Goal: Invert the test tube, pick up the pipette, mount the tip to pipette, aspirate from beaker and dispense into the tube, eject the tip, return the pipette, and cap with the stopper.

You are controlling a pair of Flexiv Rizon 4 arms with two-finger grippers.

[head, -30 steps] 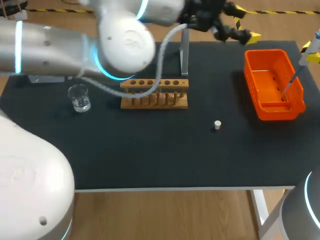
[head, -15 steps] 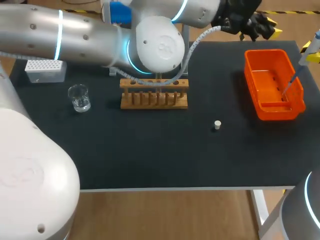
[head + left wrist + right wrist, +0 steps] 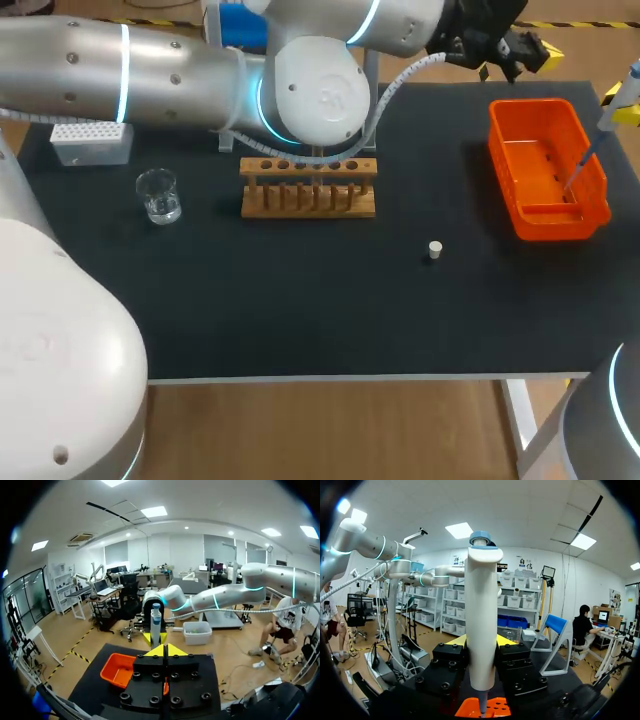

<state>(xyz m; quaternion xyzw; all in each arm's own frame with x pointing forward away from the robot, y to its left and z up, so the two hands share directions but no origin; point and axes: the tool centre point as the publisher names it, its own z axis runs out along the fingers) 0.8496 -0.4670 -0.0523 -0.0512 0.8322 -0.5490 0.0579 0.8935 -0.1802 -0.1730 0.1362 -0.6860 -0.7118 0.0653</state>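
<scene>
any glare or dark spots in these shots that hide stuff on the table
Head view: even light, soft sheen on the left arm, glints on the beaker, nothing washed out. Left wrist view: strong overhead light; the dark left hand covers part of the orange bin. Right wrist view: the pipette in the right hand blocks the middle.

This is a laboratory bench worked by robots. On the black-topped table [image 3: 300, 310] stand a wooden test tube rack [image 3: 309, 187], a small glass beaker [image 3: 158, 195] and a white pipette tip box [image 3: 90, 140]. A pipette [image 3: 482, 625] hangs above an orange bin [image 3: 545, 170], and the white left arm [image 3: 150, 70] stretches across the bench.
</scene>
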